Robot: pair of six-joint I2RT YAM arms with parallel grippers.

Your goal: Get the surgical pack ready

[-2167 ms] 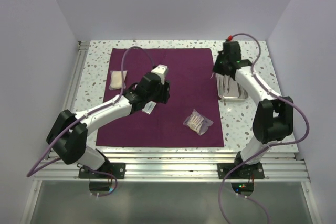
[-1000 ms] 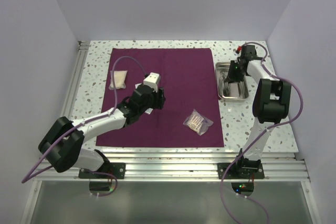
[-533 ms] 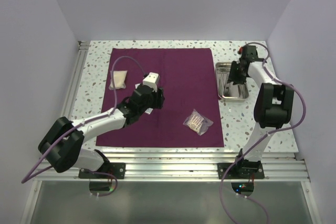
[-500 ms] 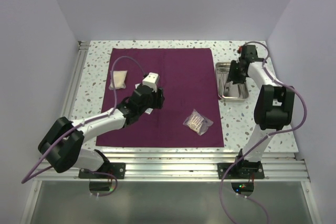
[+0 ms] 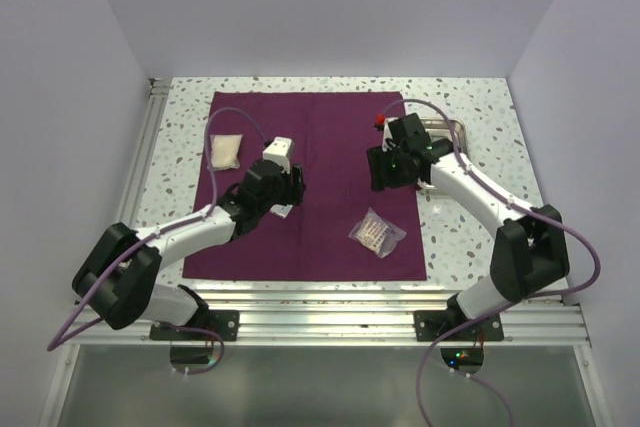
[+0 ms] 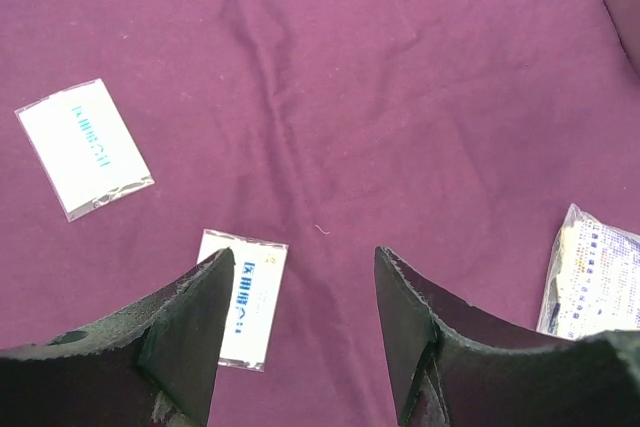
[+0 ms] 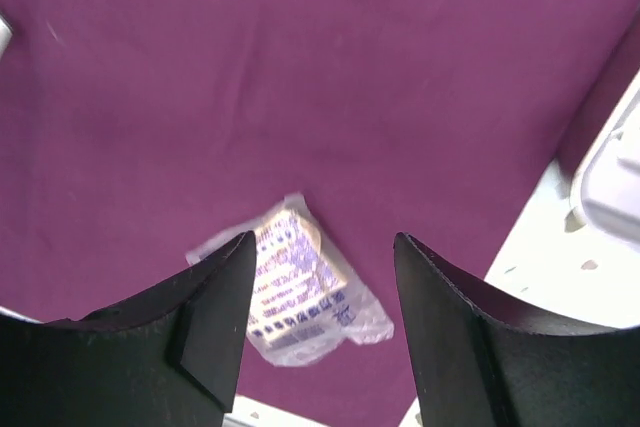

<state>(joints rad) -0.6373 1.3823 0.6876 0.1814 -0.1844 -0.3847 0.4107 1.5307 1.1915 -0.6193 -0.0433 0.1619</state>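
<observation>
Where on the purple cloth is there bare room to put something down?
The far strip of the drape, beyond both tools, is bare; so is the near stretch between the left arm and the clear packet. Mid-cloth is crowded: white sachets lie by the left tool, and the right tool hovers at the right edge.

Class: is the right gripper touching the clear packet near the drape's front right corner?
Apart. The top view shows a strip of bare maroon drape between the right gripper and the clear packet.
</observation>
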